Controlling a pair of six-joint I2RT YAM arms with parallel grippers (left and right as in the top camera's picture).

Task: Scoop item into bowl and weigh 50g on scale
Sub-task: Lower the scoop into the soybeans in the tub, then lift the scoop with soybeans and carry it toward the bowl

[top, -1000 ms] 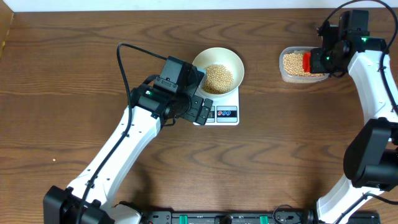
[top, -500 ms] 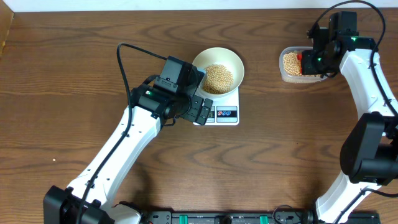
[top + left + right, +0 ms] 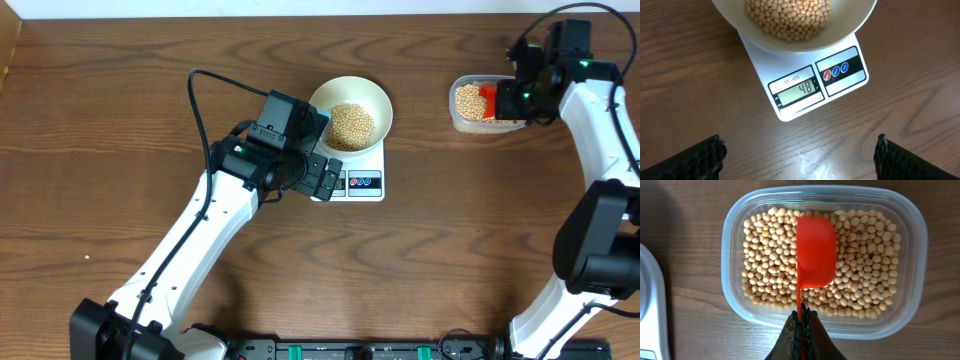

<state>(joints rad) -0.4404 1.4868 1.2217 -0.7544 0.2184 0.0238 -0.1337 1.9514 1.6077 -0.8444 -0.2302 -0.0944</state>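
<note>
From overhead, the bowl (image 3: pixel 350 100) sits on the far part of the scale (image 3: pixel 372 160), near the middle of the wooden surface (image 3: pixel 450 250), with a heap of beans (image 3: pixel 352 125) inside it. The left pincer (image 3: pixel 329 179) hangs over the scale's near left corner, and the arm and wrist cover that corner and part of the front strip. Its fingers are spread, with nothing between them. A black cable (image 3: pixel 200 95) loops off the arm to the left. Far right, well apart from the scale, stands a clear plastic tub (image 3: pixel 455 108) of more beans. The right pincer (image 3: pixel 503 98) is over it, holding a red scoop (image 3: pixel 490 100), and the wrist hides the tub's right end.

From the left wrist, the two dark fingertips (image 3: pixel 702 160) stand wide apart at the near corners of the picture, above bare wood. Between them and farther off lies the scale, its display (image 3: pixel 799 91) reading 48, with a red and two blue buttons (image 3: pixel 836 71) to the right. The bowl overhangs the platform, and its beans reach the top edge.

From the right wrist, the pincer is pressed together on the scoop's thin handle at the tub's near wall. The cup of the scoop lies over the middle of the beans, hiding those beneath. Whether it touches them cannot be told.
</note>
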